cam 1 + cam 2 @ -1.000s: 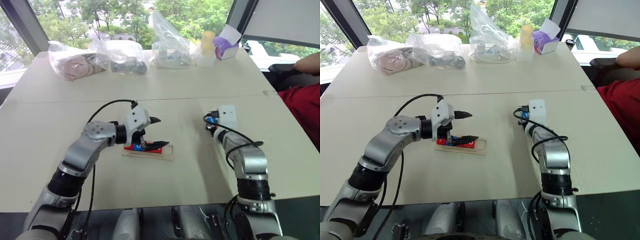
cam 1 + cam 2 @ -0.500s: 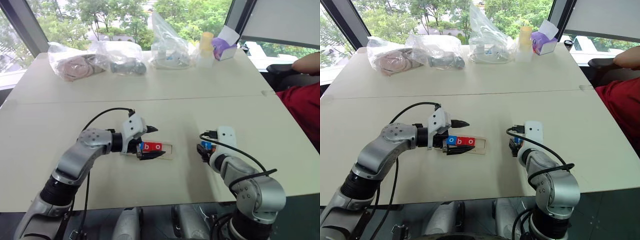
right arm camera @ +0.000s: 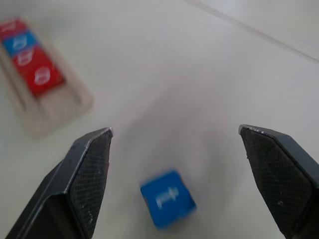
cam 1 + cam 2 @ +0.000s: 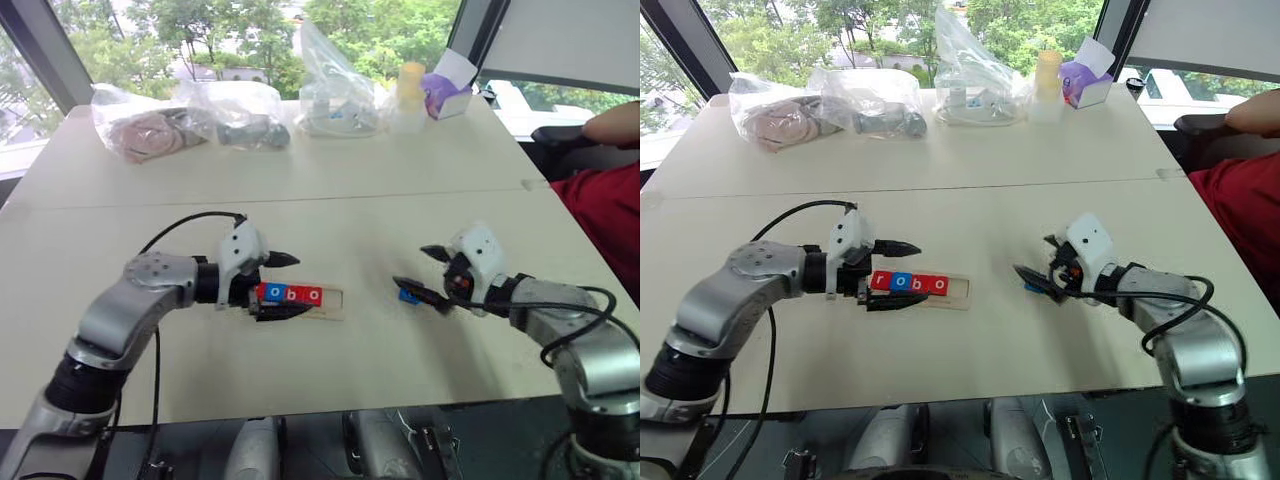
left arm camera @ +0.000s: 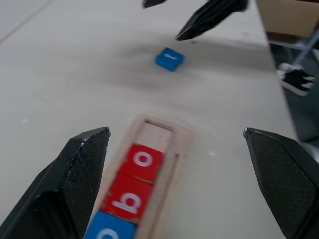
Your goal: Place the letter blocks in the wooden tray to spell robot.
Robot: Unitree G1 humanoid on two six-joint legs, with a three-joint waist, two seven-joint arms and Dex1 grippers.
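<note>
Blue t block loose on the table, four tiles seated in the tray.

Your blue t block (image 3: 167, 198) lies flat on the table (image 4: 300, 190), apart from the wooden tray (image 4: 956, 291), whose end slot nearest it stands bare. Inside the tray you see red r (image 4: 880, 281), blue o (image 4: 900, 282), red b (image 4: 920, 283) and red o (image 4: 939, 285) in a row. Your right pincer (image 4: 422, 270) hangs just above the t block with its fingers spread wide, released, the block between them and untouched. Your left pincer (image 4: 283, 285) is also released, its fingers straddling the tray's filled end. Plastic bags (image 4: 190, 115) sit at the table's far edge.
</note>
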